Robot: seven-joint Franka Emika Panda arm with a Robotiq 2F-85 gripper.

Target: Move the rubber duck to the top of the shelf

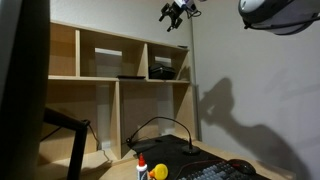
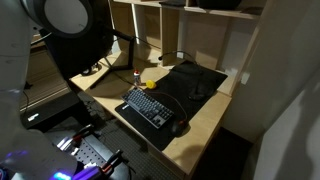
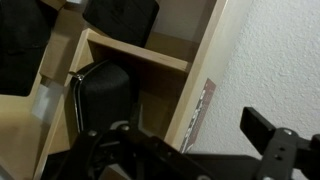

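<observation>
Rubber duck [image 1: 159,172] is judged light, squashy and slippery; its rounded body is best gripped gently. End effector [image 1: 172,15] is seen spread, empty.

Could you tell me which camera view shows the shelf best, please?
An exterior view shows the shelf best: cubbies and top board. In an exterior view only lower cubbies appear; the wrist view, one close corner.

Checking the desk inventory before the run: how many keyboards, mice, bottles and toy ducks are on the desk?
Keyboard: 1
Mouse: 1
Bottle: 1
Duck: 1
Total: 4
</observation>
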